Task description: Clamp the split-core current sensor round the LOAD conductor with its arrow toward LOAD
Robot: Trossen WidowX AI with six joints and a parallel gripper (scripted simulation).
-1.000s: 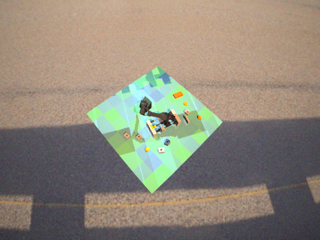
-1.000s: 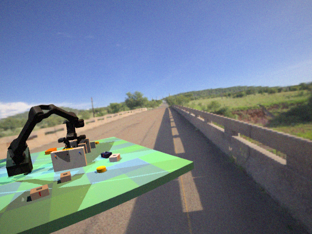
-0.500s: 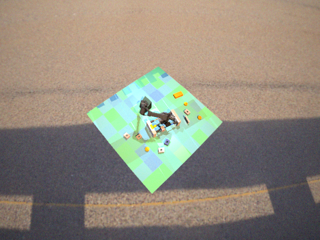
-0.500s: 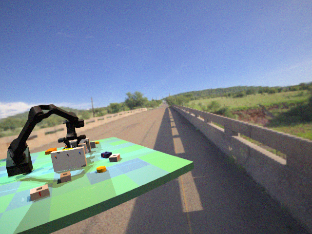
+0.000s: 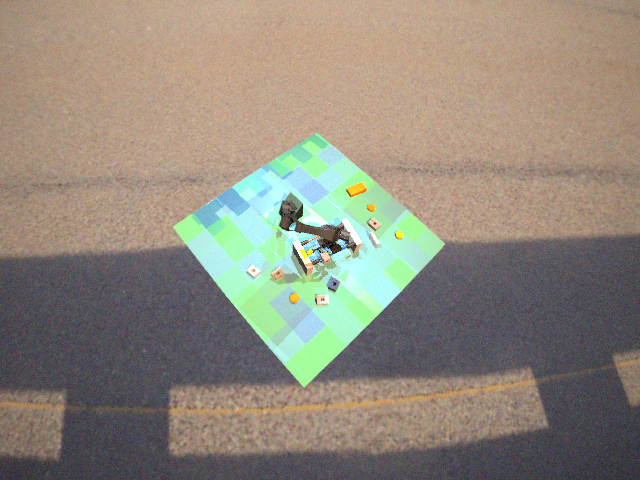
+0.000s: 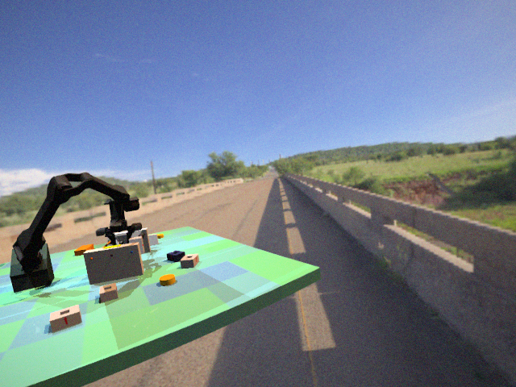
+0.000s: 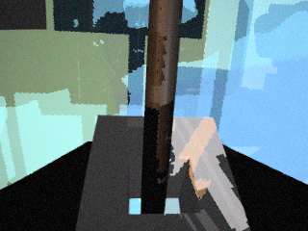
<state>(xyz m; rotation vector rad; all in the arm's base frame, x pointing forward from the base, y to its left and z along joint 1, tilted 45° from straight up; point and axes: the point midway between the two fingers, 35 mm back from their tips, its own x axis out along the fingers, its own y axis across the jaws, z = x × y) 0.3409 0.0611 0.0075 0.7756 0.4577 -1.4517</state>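
The sensor [image 7: 161, 218] is gripped firmly by the gripper [image 6: 117, 235], its slot straddling the conductor [image 7: 164, 45] running toward twelve o'clock. Pressure is judged needed for latching; the arrow cannot be made out.

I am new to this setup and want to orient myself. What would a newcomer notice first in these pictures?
First, the green and blue patchwork table, which seems to hang over a sunlit road beside a concrete railing. Next, the dark arm, arching from its base at the table's left down between two pale end plates. In the wrist view the gripper is shut on a grey sensor whose slot sits round a brown conductor.
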